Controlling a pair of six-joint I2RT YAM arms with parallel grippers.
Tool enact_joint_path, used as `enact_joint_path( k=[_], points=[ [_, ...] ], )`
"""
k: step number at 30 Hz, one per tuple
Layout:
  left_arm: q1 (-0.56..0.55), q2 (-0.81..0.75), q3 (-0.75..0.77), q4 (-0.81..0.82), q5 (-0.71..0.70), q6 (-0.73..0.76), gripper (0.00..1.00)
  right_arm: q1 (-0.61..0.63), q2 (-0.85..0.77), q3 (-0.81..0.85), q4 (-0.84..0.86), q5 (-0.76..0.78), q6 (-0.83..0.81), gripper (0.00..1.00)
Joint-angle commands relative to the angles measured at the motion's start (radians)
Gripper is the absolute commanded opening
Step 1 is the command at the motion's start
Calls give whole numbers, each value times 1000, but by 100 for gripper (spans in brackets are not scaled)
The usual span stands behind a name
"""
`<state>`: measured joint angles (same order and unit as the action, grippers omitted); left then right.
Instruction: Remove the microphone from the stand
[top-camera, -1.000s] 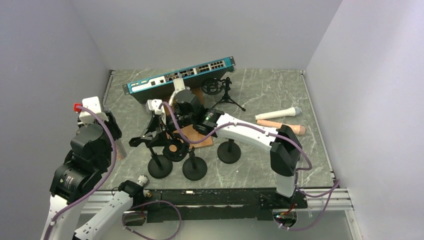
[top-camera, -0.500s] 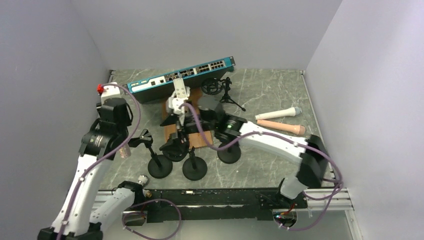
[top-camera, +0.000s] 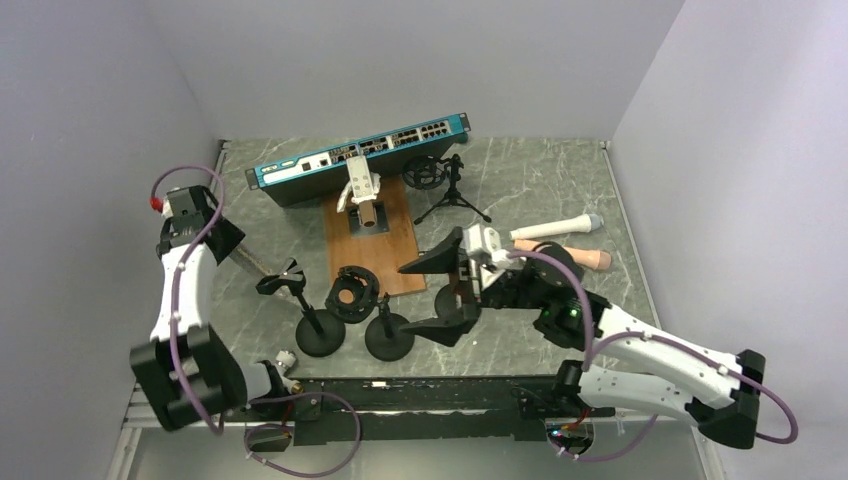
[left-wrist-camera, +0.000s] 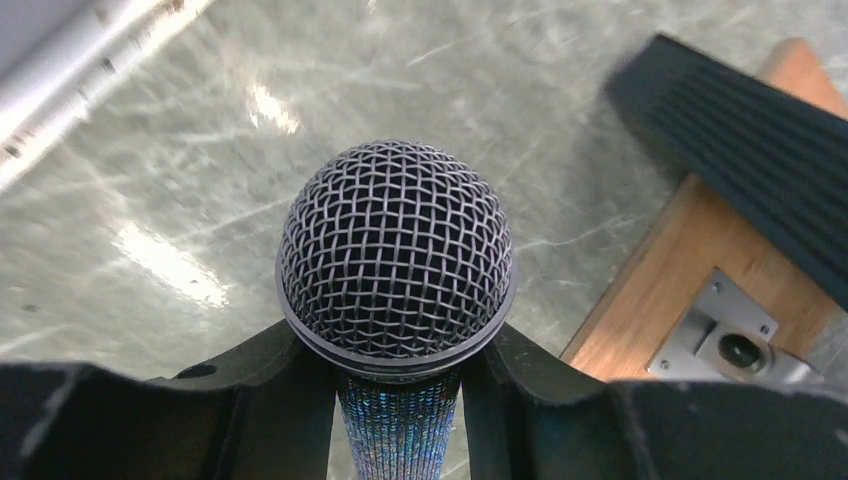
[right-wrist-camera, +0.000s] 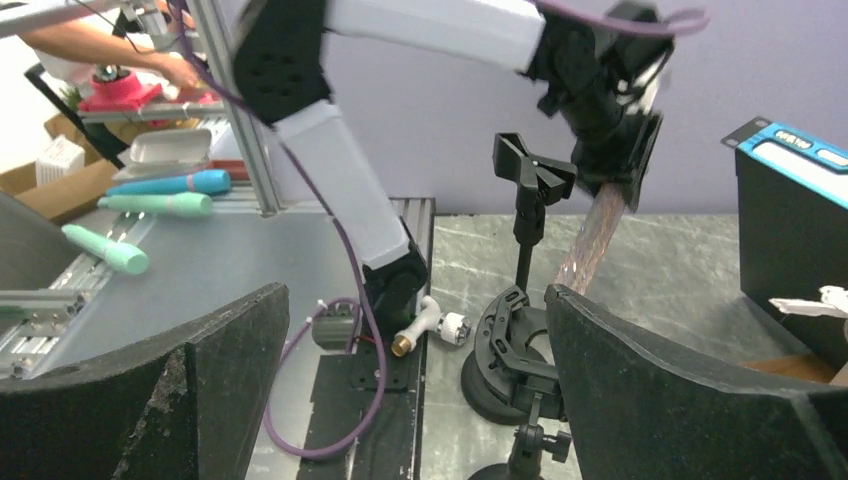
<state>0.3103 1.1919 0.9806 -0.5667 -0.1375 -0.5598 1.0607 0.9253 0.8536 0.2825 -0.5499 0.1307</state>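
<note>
Left gripper (top-camera: 225, 242) swung left with microphone (left-wrist-camera: 396, 250), handle mostly hidden.

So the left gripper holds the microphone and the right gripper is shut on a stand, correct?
Not quite: the left gripper holds the microphone, but the right gripper is open, holding nothing, as the right wrist view shows.

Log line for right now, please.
left gripper: jaws shut on microphone | microphone: held clear of stand, clip empty | right gripper: jaws open, holding nothing
</note>
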Motion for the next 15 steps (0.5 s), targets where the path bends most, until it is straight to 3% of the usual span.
enact_joint_path(
  k=[1, 4, 9, 13, 15],
  points=[
    [115, 146, -40, 150, 295, -140, 0, 10, -101, -32, 31, 68, 61, 100],
    [142, 281, -14, 154, 384, -140, 0, 14, -124, -44, 23, 94, 61, 100],
    [158, 366, -57, 221, 427, -187, 3, 20, -75, -41, 74, 88, 97, 100],
    [168, 422, -131, 309, 514, -283, 31, 45, -2, -16, 110, 108, 116, 100],
    [178, 451, -157, 336, 560, -320, 39, 67, 39, 11, 112, 134, 115, 100]
  ],
)
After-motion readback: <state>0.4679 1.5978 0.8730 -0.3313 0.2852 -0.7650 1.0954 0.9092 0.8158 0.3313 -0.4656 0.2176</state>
